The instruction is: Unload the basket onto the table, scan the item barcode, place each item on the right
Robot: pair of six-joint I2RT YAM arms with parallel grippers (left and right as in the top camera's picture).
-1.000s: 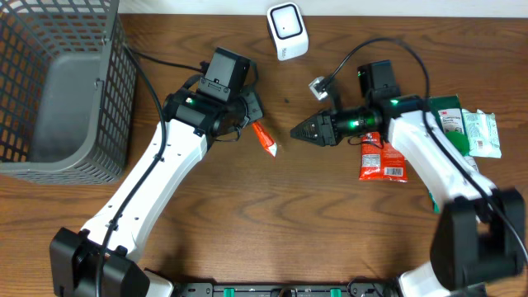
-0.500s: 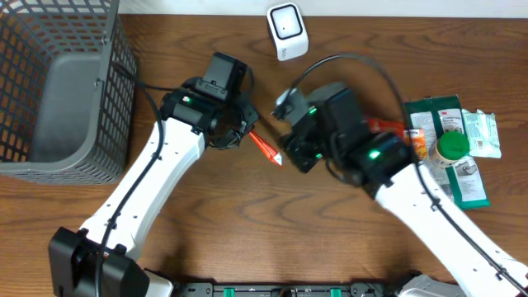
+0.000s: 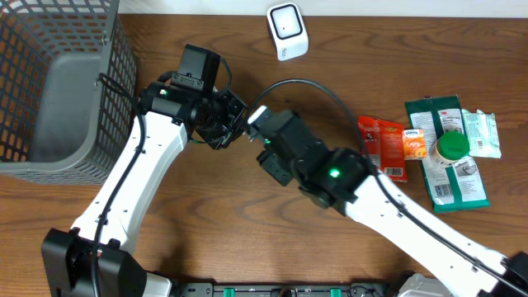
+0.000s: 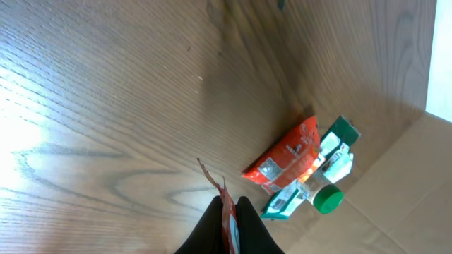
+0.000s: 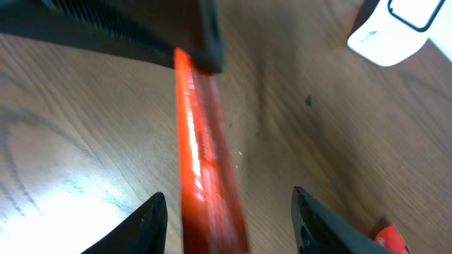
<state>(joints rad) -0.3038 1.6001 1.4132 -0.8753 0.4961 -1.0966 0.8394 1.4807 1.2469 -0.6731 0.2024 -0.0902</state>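
Two grippers, one sachet

One red sachet (image 5: 201, 166) is clenched in the left gripper (image 4: 226, 224). The right gripper (image 5: 229, 219) is released, with one jaw on each side of the sachet, not touching it. One white scanner (image 3: 287, 30) and one wire basket (image 3: 25, 33) are in view. In the overhead view the right arm (image 3: 330, 169) hides the sachet.

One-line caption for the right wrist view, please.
Open right hand straddles the orange packet pinched at its far end by the left hand; white scanner beyond.
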